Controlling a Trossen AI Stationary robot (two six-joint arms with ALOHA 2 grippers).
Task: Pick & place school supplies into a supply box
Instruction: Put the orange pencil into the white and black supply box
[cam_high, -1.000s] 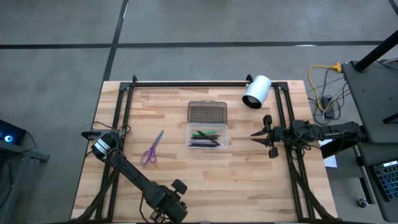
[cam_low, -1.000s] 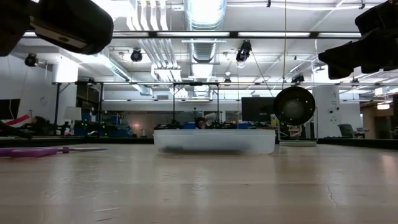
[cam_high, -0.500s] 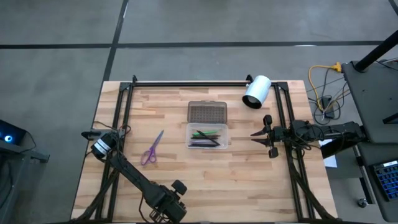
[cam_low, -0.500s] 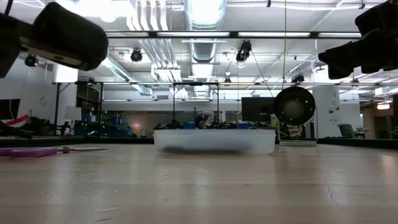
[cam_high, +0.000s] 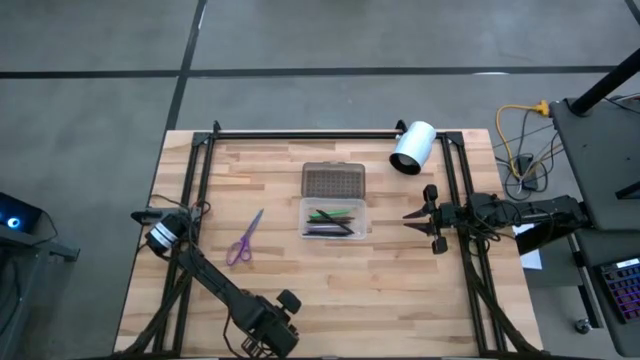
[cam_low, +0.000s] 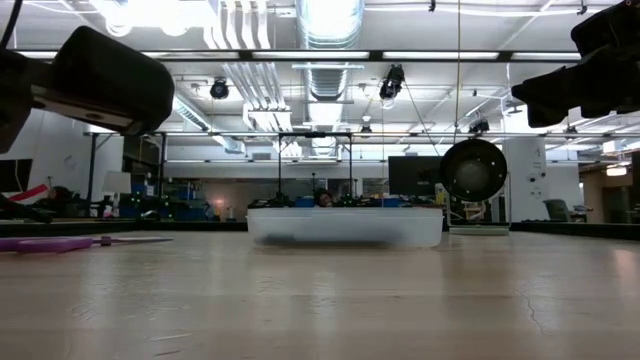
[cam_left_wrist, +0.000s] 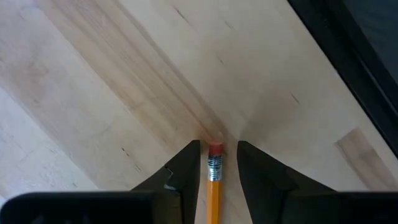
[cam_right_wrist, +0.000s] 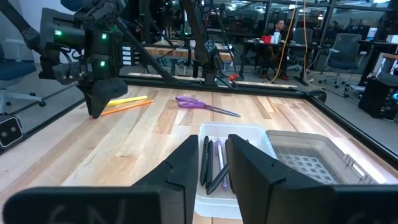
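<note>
An orange pencil (cam_left_wrist: 214, 186) with a pink eraser (cam_left_wrist: 215, 149) lies on the wood near the table's front edge. My left gripper (cam_left_wrist: 217, 144) points steeply down over it, open, one finger on each side of the eraser end with a gap on both sides. In the right wrist view the left gripper (cam_right_wrist: 95, 112) stands by a yellow pencil (cam_right_wrist: 129, 99) and the orange pencil (cam_right_wrist: 124, 107). The clear supply box (cam_high: 335, 218) holds several pens. Purple scissors (cam_high: 244, 237) lie flat to its left. My right gripper (cam_high: 412, 216) waits level and open at the right.
The box's grey dotted lid (cam_high: 333, 181) lies just behind the box. A white cylinder (cam_high: 412, 147) is held up above the table at the far right. Black frame rails (cam_high: 200, 180) run along the table's left, right and far edges. Bare wood lies between scissors, box and front edge.
My left gripper has sunk toward the table near the front edge. Nothing on the table has moved.
</note>
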